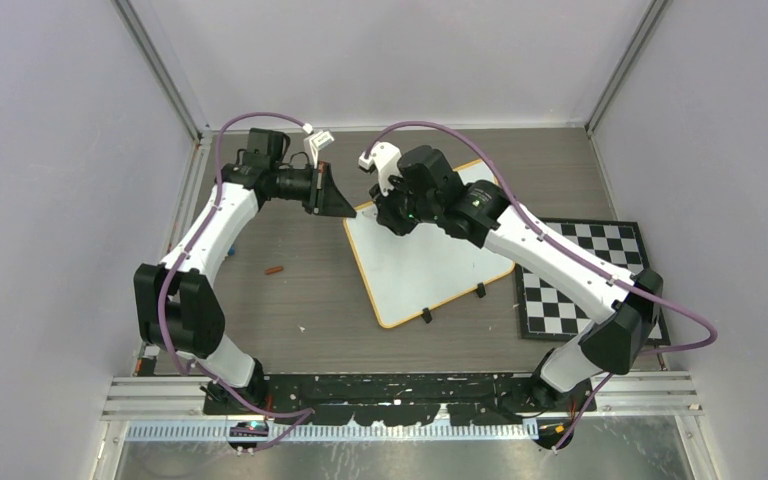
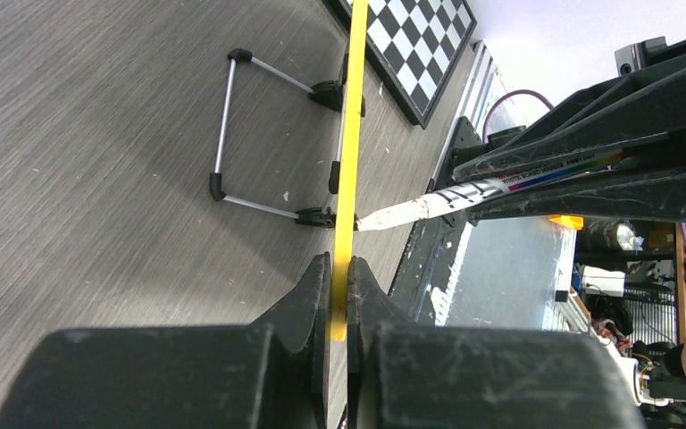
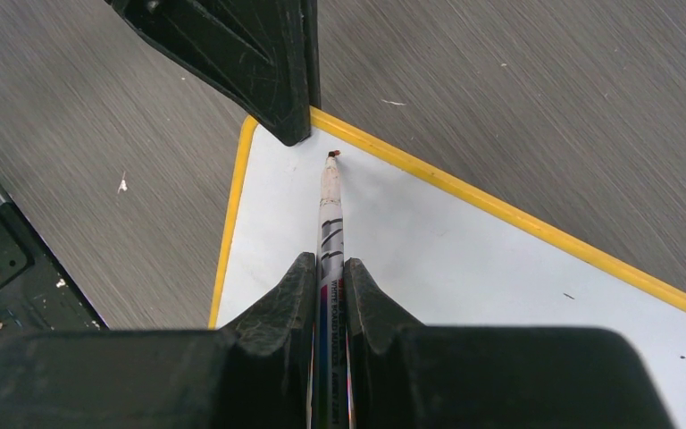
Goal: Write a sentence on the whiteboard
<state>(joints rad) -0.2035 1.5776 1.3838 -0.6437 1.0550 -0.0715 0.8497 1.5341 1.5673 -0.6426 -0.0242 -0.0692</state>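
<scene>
The whiteboard (image 1: 415,265) lies mid-table, white with a yellow rim, and no written words show on it. My left gripper (image 1: 352,210) is shut on the rim at the board's far left corner; the left wrist view shows its jaws clamping the yellow rim (image 2: 350,134). My right gripper (image 1: 392,216) is shut on a whiteboard marker (image 3: 330,214). The marker's red-brown tip (image 3: 332,155) sits at the board surface (image 3: 464,268) just inside that corner, right beside the left fingers (image 3: 268,63). The marker also shows in the left wrist view (image 2: 464,192), meeting the board.
A black-and-white checkered mat (image 1: 580,280) lies right of the board. A small red-brown cap (image 1: 275,269) lies on the table to the left. The board's black feet (image 1: 426,316) and a wire stand (image 2: 232,134) show. Grey walls enclose the table.
</scene>
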